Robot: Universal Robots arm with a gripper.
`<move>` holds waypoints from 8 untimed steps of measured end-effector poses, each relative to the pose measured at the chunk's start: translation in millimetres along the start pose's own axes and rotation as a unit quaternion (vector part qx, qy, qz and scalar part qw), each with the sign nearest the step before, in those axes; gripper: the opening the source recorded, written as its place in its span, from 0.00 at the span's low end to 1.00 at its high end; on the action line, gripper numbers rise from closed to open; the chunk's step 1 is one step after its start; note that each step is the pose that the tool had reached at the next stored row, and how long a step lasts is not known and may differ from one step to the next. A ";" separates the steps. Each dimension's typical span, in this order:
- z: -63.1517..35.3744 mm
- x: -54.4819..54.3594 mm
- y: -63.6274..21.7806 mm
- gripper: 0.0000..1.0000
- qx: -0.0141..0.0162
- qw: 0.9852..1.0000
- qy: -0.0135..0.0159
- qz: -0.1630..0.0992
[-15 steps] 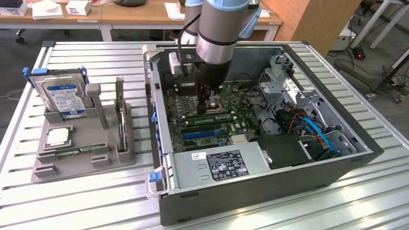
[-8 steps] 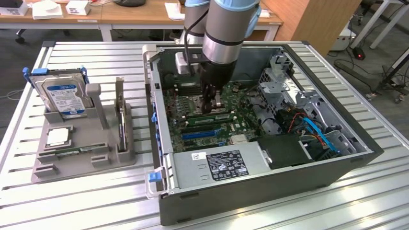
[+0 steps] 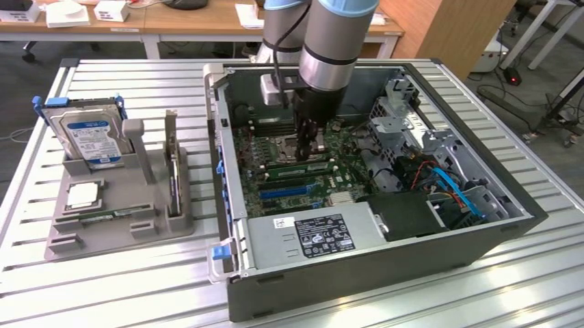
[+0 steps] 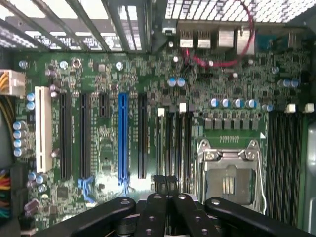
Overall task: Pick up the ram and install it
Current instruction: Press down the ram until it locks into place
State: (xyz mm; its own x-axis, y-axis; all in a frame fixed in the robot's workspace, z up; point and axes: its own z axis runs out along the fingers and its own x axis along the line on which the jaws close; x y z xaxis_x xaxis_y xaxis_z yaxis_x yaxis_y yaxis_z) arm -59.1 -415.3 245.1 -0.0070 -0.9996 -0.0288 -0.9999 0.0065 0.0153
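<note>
While the arm reaches down into the open case (image 3: 383, 225), the hand (image 3: 306, 147) sits low over the motherboard (image 3: 292, 160), right at the memory slots. In the wrist view the hand (image 4: 168, 185) has its fingers (image 4: 159, 183) pressed together, fully closed, their tips down at the slots (image 4: 173, 143) just beside the CPU socket (image 4: 229, 173). I cannot tell whether anything thin is pinched between them; no board shows past the tips.

A green stick, which I take for the ram (image 3: 297, 167), lies along a slot directly under the hand in the exterior view, so by my reading it is already seated or still to be pressed home. Its long axis runs with the slots, across the board towards the exterior view's right, and the closed fingers hover just above it near its middle. Straight down is therefore the direction that matters.

Off the case, on the surface (image 3: 511, 287), a grey holder (image 3: 119, 219) carries a hard drive (image 3: 91, 140) and an upright card (image 3: 171, 171), well apart from the hand.
</note>
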 end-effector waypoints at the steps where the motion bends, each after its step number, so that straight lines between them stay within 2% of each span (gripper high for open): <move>1: 0.0 0.0 -2.3 0.09 0.000 1.000 0.000 0.000; 5: -0.2 0.0 -9.7 0.09 0.000 1.000 0.000 0.000; 8: -0.2 0.0 -11.3 0.09 0.000 1.000 0.000 0.000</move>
State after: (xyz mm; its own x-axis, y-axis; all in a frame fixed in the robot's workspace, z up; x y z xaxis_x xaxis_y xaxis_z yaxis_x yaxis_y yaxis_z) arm -47.7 -415.3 245.1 -0.0069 -0.9996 -0.0288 -0.9999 0.0065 0.0153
